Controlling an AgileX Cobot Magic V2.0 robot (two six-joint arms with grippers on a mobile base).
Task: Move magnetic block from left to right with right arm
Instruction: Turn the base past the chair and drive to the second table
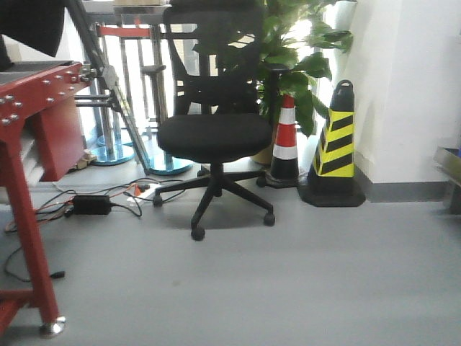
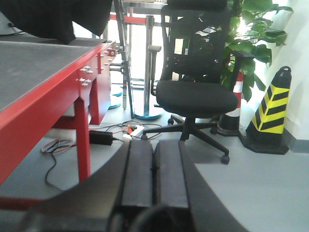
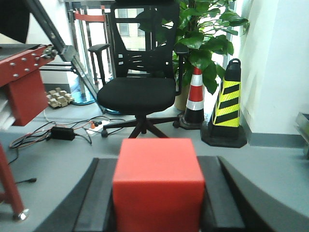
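The magnetic block point(image 3: 158, 186), a plain red cube, fills the lower middle of the right wrist view. My right gripper point(image 3: 159, 193) is shut on it, with a black finger pressed against each side, and it is held up off the floor. In the left wrist view my left gripper point(image 2: 153, 166) is shut, its two black fingers point(image 2: 137, 169) pressed together with nothing between them. Neither gripper nor the block shows in the front-facing view.
A red-framed table point(image 2: 43, 96) with a grey top stands at the left, its leg point(image 1: 29, 238) on the floor. Ahead stand a black office chair point(image 1: 216, 130), two traffic cones point(image 1: 286, 140) point(image 1: 337, 148), a potted plant point(image 1: 295, 65) and floor cables point(image 1: 94, 205).
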